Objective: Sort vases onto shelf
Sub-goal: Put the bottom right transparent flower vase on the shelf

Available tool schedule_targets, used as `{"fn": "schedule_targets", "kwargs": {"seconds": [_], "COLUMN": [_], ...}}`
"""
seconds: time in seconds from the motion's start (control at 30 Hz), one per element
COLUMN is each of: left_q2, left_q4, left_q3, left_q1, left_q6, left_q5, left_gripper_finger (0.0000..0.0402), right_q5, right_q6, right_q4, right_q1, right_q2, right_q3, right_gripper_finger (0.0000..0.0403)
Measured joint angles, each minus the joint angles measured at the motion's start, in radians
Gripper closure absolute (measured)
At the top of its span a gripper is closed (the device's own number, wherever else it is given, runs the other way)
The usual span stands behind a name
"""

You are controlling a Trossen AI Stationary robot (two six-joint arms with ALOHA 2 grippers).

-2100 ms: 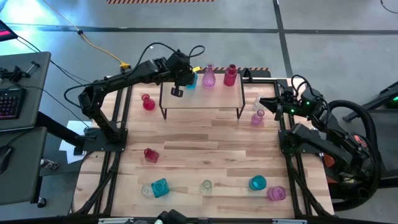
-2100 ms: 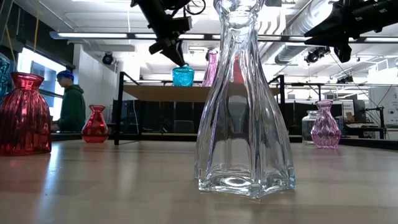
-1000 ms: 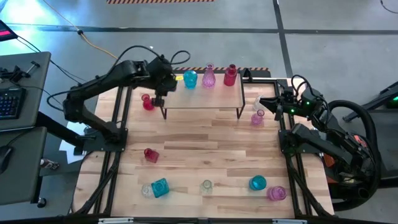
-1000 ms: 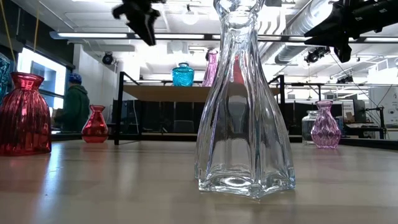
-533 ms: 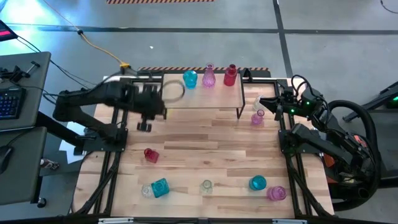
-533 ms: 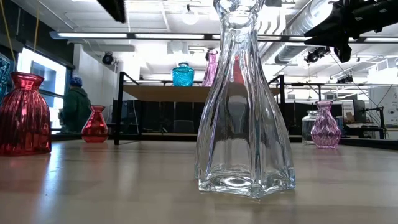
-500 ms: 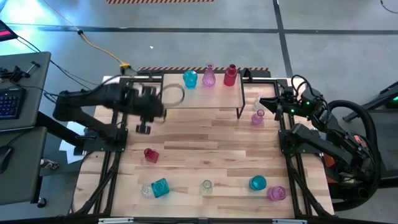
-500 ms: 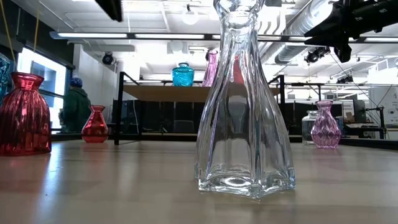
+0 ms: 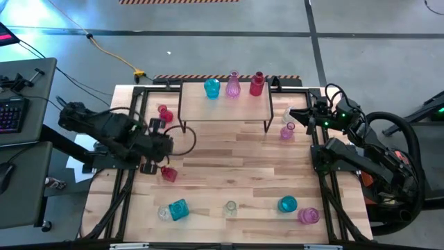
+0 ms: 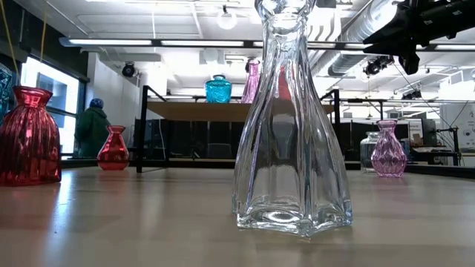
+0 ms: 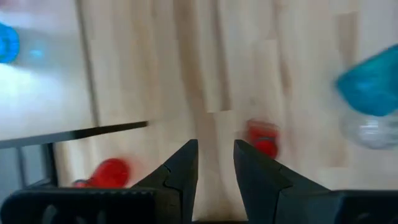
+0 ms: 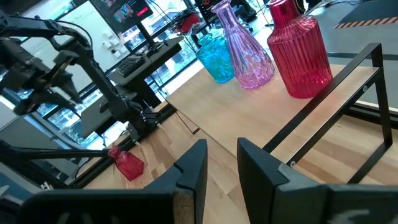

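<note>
The left tool [image 9: 148, 169], fingers slightly apart and empty, hovers beside a red vase [image 9: 168, 173] on the counter [image 9: 229, 163]; the right tool [image 12: 221, 163], likewise narrowly parted, waits near the shelf [image 9: 225, 107].

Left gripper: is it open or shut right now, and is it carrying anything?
Open and empty. The left gripper shows a bare gap between its fingers, with only tabletop and a red vase beyond.

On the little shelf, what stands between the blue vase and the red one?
A pink vase stands between the blue vase and red vase on the shelf; the high view shows it.
</note>
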Motion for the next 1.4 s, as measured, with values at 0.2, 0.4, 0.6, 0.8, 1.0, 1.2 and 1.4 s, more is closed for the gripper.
{"fn": "schedule_targets", "kwargs": {"seconds": [0.2,0.4,0.6,0.8,1.0,1.2,1.4], "left_q2": [-0.033,-0.062,-0.063,-0.063,-0.063,-0.063,-0.063], "left_q4": [0.029,0.103,0.191,0.282,0.283,0.283,0.283], "left_q3": [0.0,0.0,0.0,0.0,0.0,0.0,0.0], "left_q1": [-0.091,-0.135,-0.133,-0.108,-0.073,-0.041,-0.021], "left_q6": [-0.1,-0.194,-0.222,-0.231,-0.302,-0.346,-0.384], "left_q5": [0.002,-0.005,-0.06,-0.08,-0.141,-0.162,-0.177], "left_gripper_finger": [0.031,0.031,0.031,0.031,0.031,0.031,0.031], "right_q5": [0.0,0.0,0.0,0.02,0.171,0.206,0.028], "right_q6": [0.0,0.0,-0.005,0.118,0.222,0.34,0.47], "right_q4": [0.0,0.0,0.0,0.0,0.0,0.019,0.059], "right_q1": [0.0,0.0,0.0,0.0,0.0,0.0,0.0], "right_q2": [0.0,0.0,0.0,0.0,0.0,0.007,0.014], "right_q3": [0.0,0.0,0.0,0.0,0.0,0.0,0.0], "right_gripper_finger": [0.0334,0.0334,0.0334,0.0334,0.0334,0.0334,0.0334]}}
